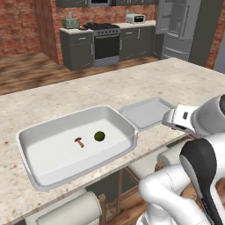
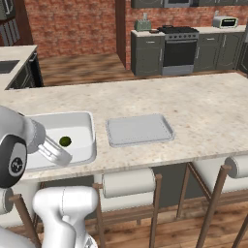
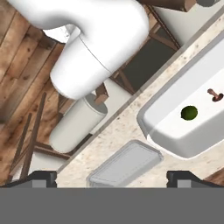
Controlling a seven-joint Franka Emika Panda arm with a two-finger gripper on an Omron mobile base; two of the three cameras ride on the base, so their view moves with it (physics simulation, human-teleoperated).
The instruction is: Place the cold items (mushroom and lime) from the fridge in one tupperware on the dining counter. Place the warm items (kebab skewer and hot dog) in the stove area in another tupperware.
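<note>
A large white tupperware sits on the dining counter. Inside it lie the green lime and the small brown mushroom. Beside it to the right lies a flat, shallow white tray or lid. My gripper is open and holds nothing, its tips wide apart, looking down over the counter's front edge near that tray. The kebab skewer and hot dog are out of view.
Round white stools stand under the counter's front edge. Across the wooden floor are the stove with dark cabinets and the steel fridge. A second counter with a sink is at the left.
</note>
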